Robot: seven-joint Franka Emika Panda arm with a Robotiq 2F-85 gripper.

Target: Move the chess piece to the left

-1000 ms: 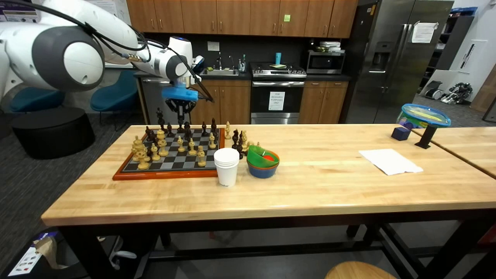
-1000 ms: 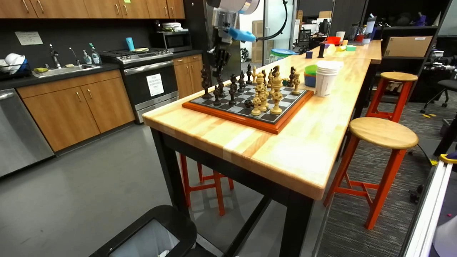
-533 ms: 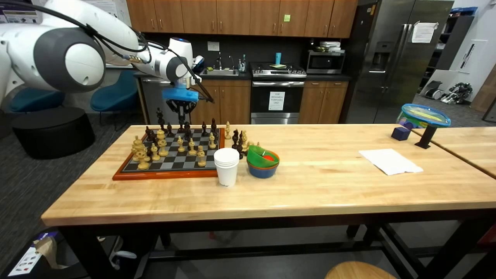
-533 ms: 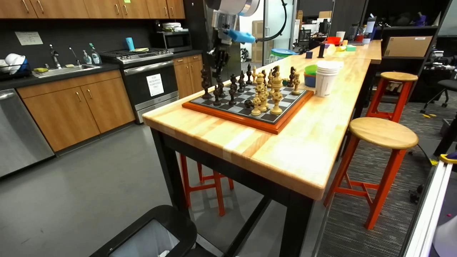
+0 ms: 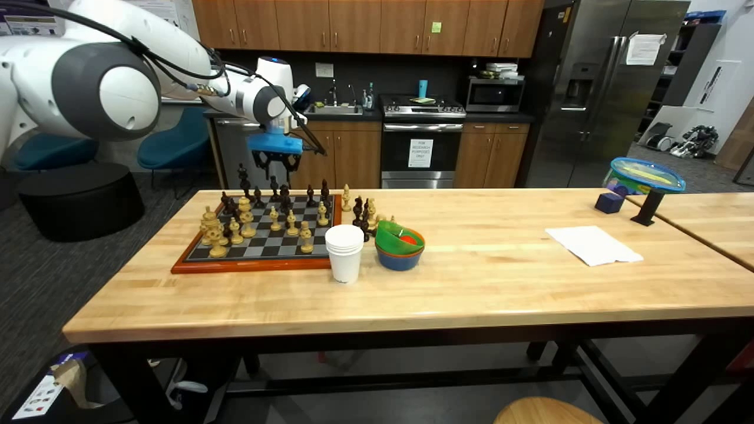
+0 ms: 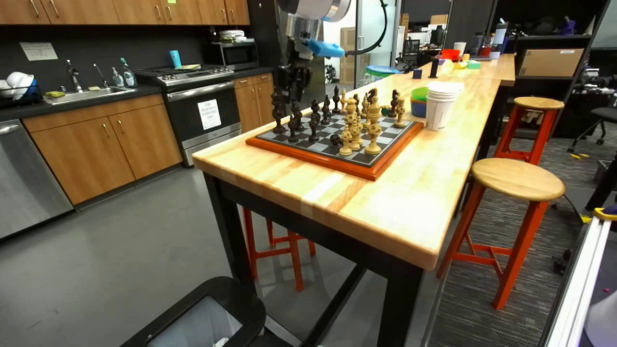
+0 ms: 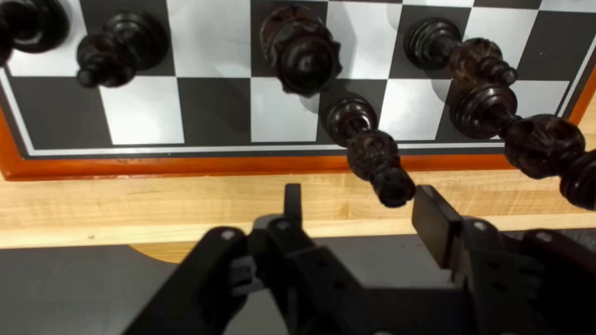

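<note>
Table (image 5: pixel 471 282): pale wood top, dark legs, long axis left to right in an exterior view; sides below are read from there.
Arm (image 5: pixel 106 82): white with grey joint covers, enters from the left above table height.
Chessboard (image 5: pixel 253 267): reddish frame, flat on the left part of the table, pieces standing on it.
Paper sheet (image 5: pixel 594 245): white, flat, well to the right of the board.
Gripper (image 7: pixel 358 204): black, points down at the board's far side. Wrist view shows its fingers spread, with a wide gap between them.
Green bowl (image 5: pixel 389 240): tilted, on top of a blue bowl (image 5: pixel 399 262), right of the board.
Cup stack (image 5: pixel 346 265): white, upright, just left of the bowls, at the board's near right corner.
Cube (image 5: pixel 609 204): dark blue, by the table's far edge, well to the right.
Tall dark piece (image 5: pixel 243 179): upright, near the board's far left corner.
Dark chess piece (image 5: pixel 274 188) at the gripper: upright on a dark square of the far row, right of the tall one. In the wrist view its head shows between the fingertips, much closer to one finger; whether they touch, cannot tell.
</note>
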